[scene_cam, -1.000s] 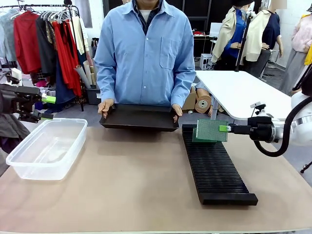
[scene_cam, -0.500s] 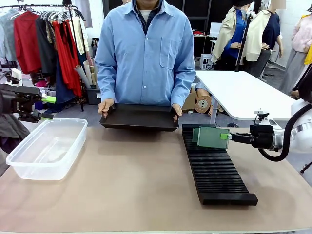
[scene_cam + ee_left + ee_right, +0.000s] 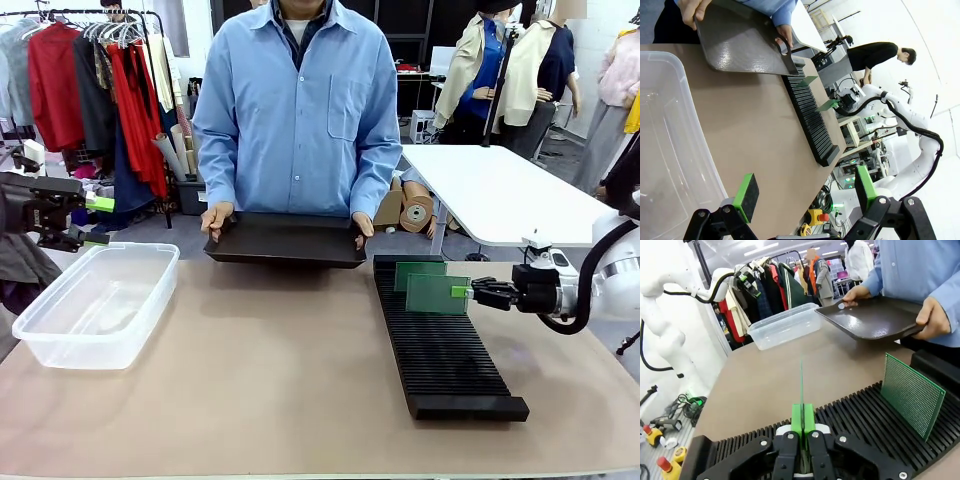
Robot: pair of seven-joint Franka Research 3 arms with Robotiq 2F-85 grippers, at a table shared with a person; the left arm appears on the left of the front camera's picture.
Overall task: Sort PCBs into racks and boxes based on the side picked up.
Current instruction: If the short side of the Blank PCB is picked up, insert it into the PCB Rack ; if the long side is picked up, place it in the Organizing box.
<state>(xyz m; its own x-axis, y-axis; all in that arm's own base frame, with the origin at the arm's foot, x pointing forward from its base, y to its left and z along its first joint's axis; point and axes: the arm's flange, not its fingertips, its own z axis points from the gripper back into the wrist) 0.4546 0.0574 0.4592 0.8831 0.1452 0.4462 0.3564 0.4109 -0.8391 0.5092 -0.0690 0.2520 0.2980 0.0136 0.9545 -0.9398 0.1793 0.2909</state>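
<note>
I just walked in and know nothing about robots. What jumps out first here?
The right gripper pinches a green PCB upright over the long black rack, just in front of another PCB already standing in its slots. Across the table, a person holds a black tray, and a clear box sits at the left.

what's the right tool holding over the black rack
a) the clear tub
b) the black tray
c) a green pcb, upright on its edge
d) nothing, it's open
c: the right tool is shut on a green PCB, held upright above the slotted rack just in front of another PCB already standing in it.
</note>
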